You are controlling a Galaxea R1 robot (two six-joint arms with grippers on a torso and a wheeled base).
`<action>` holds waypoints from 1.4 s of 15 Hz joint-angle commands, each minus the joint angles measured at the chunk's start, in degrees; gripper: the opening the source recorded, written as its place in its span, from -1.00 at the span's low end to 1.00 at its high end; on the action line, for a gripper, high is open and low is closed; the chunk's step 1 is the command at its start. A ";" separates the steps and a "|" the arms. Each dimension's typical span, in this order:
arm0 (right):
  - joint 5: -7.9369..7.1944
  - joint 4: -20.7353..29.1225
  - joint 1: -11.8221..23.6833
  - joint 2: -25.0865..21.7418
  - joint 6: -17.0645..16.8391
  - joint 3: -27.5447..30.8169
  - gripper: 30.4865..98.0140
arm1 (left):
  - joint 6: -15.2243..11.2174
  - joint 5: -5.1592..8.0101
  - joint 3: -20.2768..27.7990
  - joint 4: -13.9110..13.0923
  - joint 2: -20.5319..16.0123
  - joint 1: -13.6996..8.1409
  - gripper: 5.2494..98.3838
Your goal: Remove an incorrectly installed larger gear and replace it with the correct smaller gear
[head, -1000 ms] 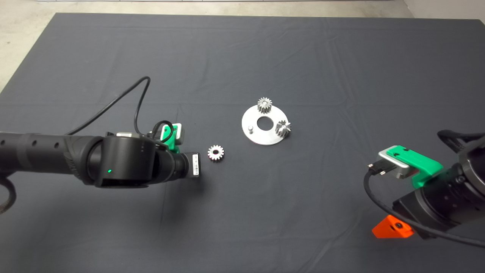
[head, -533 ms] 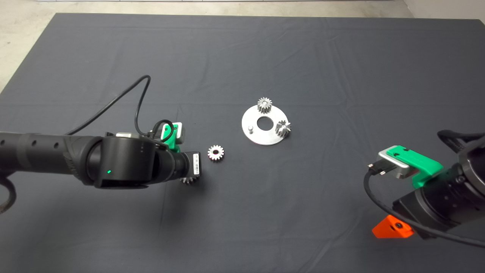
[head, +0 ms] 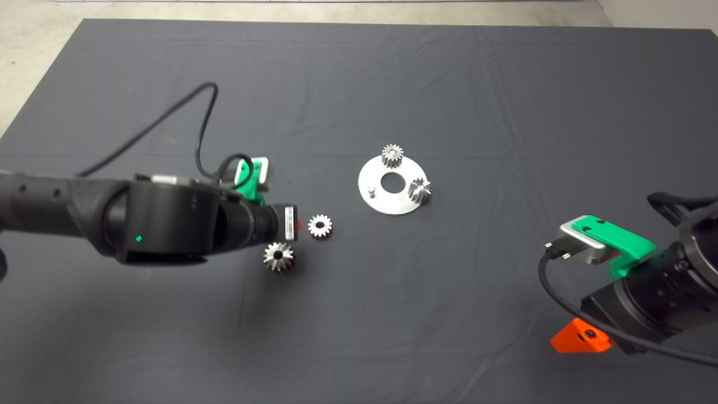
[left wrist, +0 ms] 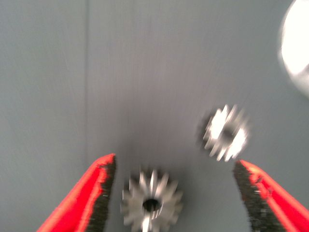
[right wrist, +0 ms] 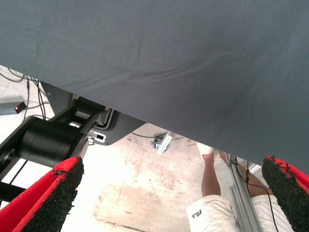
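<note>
Dark grey cloth, the mat [head: 392, 84] covering the table, fills the head view, creased in long faint folds. The black left arm [head: 112, 227] reaches in across it from the left edge, a black cable looping over its wrist. The black right arm [head: 667, 292] sits at the lower right edge, its green-bodied right gripper [right wrist: 169, 193] spread wide and holding nothing; between its red fingers [right wrist: 53, 193] the wrist view shows the mat's edge, pale concrete floor beyond it, and a person's leg and white shoe [right wrist: 212, 203]. A flat round silver metal plate [head: 392, 202] with a large centre hole lies near the middle of the mat, carrying two small silver short-toothed gears, one at its far rim [head: 392, 155] and one tilted at its right rim [head: 419, 189], with a bare peg [head: 370, 189] on its left side. The left gripper [left wrist: 176, 193] hovers low over the mat left of the plate, its red fingers [left wrist: 99, 193] well apart and gripping nothing. The larger gear [head: 279, 256], shiny silver with long pointed teeth and a dark centre hole, lies flat on the mat just beside the gripper's tip, and in the wrist view it sits between the open fingers, nearer one of them and touching neither. The smaller gear [head: 320, 225], silver with stubby teeth and a dark round hole, lies flat near it, between the larger gear and the plate.
</note>
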 commanded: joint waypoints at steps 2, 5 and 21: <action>-7.19 0.07 1.37 0.16 0.07 0.30 0.99 | 3.69 1.05 -3.41 -10.50 4.79 -3.66 0.25; -7.19 -0.02 1.28 0.25 0.07 0.30 0.99 | 7.53 0.17 -6.10 -19.81 5.99 -3.92 0.36; -7.19 -0.02 1.28 0.25 0.07 0.30 0.99 | 15.67 0.61 -17.35 -29.87 16.37 -9.81 0.78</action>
